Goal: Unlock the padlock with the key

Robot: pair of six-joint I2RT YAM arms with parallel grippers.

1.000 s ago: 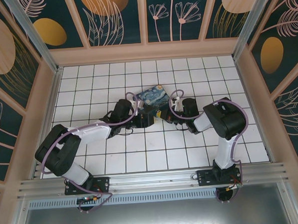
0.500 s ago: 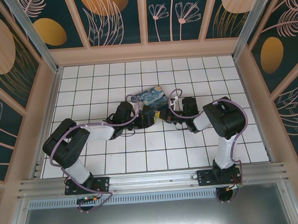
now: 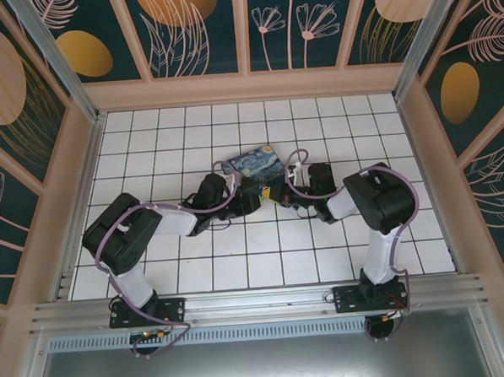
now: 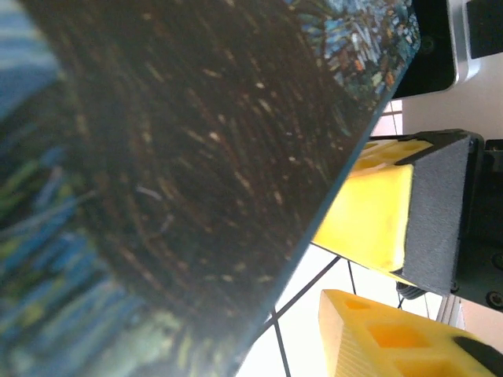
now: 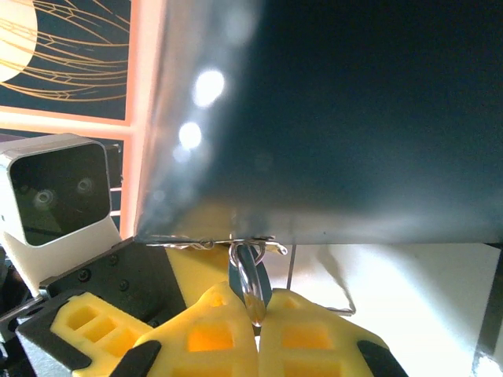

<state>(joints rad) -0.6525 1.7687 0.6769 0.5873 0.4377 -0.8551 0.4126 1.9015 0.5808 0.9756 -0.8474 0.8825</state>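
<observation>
Where the right gripper (image 5: pixel 257 320) pinches its yellow fingertips together, a thin silver loop comes up out of the pinch. It reads as the shackle of the tiny blue-bodied padlock (image 5: pixel 251 287), with a bit of blue showing just behind the loop. Claw is closed on it. Long axis of the padlock runs from the fingertips toward the box edge, leaning slightly left in the right wrist view. Its far end meets a small metal hasp (image 5: pixel 251 245) on the lower edge of the box printed with a blue-and-yellow starry-night painting (image 3: pixel 259 164). Which end carries the keyhole: cannot tell. Left gripper (image 4: pixel 330 275) sits just beside the box's painted face, yellow jaws apart, one of them hidden by the box in the left wrist view. Top view: box sits mid-floor, long axis skewed, left end nearer the arms than the right end. Both grippers converge at its near edge, close to each other.
</observation>
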